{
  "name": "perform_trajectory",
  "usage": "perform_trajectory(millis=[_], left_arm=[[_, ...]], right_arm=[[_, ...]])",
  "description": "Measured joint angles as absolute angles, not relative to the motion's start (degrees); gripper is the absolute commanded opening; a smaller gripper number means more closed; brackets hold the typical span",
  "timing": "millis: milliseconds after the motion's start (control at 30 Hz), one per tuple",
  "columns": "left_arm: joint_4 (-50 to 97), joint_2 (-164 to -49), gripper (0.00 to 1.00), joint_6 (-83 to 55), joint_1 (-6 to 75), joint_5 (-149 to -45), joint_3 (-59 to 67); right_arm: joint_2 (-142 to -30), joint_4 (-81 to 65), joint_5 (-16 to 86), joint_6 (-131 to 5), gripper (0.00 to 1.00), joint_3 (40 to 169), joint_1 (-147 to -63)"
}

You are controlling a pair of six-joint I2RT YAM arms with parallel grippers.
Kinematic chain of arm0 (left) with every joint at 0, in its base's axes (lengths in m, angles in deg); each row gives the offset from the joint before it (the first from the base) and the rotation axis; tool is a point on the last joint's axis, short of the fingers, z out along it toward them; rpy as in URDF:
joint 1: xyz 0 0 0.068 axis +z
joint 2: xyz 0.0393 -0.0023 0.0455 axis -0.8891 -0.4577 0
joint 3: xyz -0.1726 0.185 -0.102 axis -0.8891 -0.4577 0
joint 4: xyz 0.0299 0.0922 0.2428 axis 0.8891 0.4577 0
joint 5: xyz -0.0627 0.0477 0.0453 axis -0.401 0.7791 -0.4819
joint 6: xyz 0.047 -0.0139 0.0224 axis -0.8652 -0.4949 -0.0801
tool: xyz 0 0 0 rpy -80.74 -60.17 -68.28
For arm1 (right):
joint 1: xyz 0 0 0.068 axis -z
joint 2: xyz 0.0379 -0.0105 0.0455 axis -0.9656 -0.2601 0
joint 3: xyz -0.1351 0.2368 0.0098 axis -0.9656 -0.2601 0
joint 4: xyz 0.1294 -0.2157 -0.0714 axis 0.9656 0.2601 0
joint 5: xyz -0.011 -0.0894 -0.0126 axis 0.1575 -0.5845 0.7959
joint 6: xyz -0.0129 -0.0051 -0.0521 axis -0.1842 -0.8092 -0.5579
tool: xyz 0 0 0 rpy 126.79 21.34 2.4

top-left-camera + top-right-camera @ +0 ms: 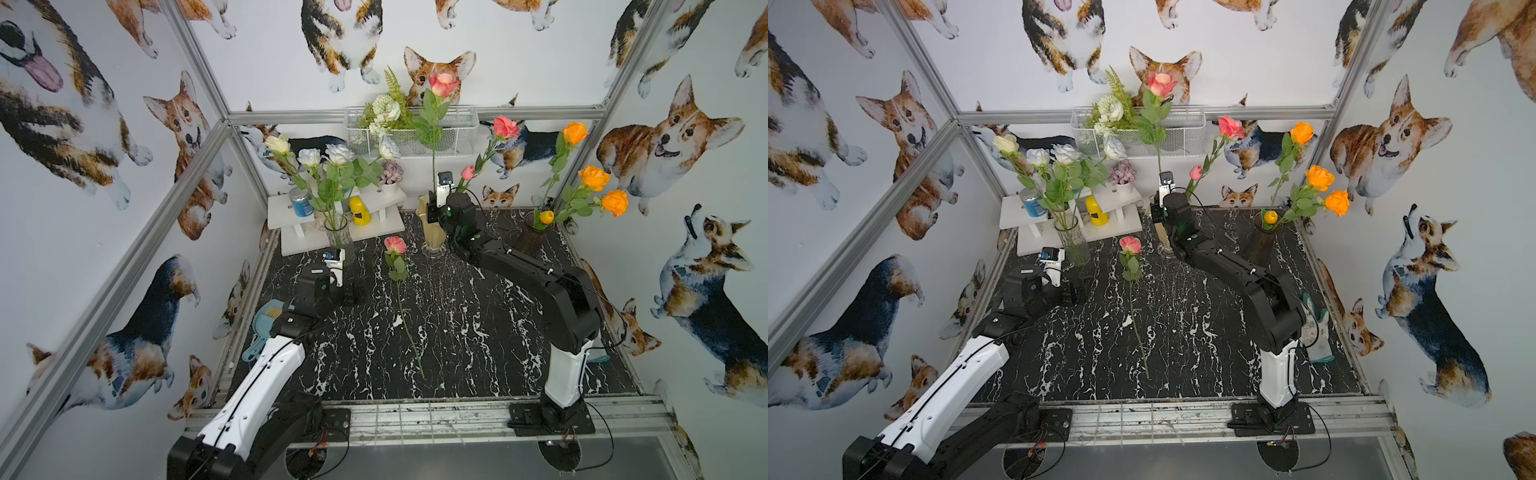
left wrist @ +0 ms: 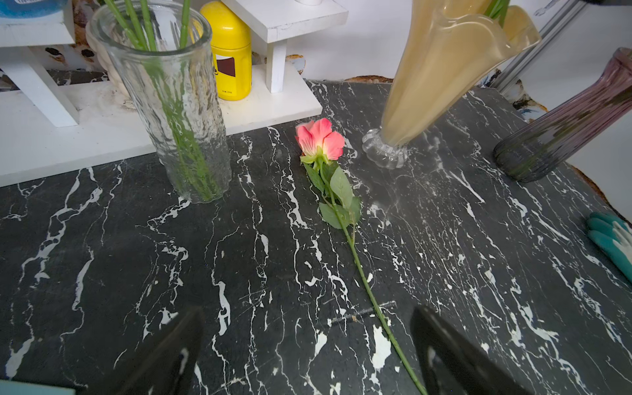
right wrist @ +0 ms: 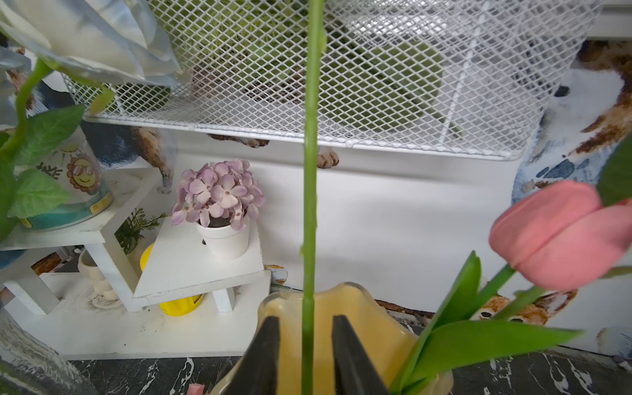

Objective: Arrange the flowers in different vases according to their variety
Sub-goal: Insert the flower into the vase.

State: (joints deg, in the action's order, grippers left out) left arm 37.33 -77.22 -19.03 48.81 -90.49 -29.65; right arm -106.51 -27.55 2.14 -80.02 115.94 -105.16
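Note:
A pink rose (image 1: 444, 84) stands upright with its stem (image 3: 310, 205) down in the creamy-yellow vase (image 1: 432, 232). My right gripper (image 3: 305, 319) is open around that stem just above the wavy rim, with a gap on each side. The same vase holds a pink tulip (image 3: 561, 236) and another pink rose (image 1: 506, 127). White roses (image 1: 309, 157) fill the clear vase (image 1: 338, 239). Orange roses (image 1: 594, 178) stand in the purple vase (image 1: 534, 239). One pink rose (image 2: 319, 138) lies flat mid-table. My left gripper (image 2: 307, 314) hovers open and empty to the left of its upper stem.
At the back left a white shelf (image 1: 291, 208) carries a yellow bottle (image 1: 359, 211), a blue-lidded jar (image 1: 301, 202) and a purple potted flower (image 1: 391, 173). A wire basket (image 1: 457, 137) with a fern bouquet (image 1: 386, 108) hangs above. A glove (image 1: 1316, 328) lies at the right edge.

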Motion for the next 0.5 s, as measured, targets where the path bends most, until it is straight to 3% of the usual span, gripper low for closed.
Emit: perform_trajectory(millis=[233, 500], left_arm=[[37.57, -78.29, 1.00, -18.28, 47.15, -90.01, -29.47], [39.16, -80.08, 1.00, -16.77, 43.60, -87.96, -28.62]], right_arm=[[-102.82, -27.88, 1.93, -80.04, 0.62, 112.58, -105.16], [-96.26, -27.50, 3.39, -79.19, 0.85, 106.98, -105.36]])
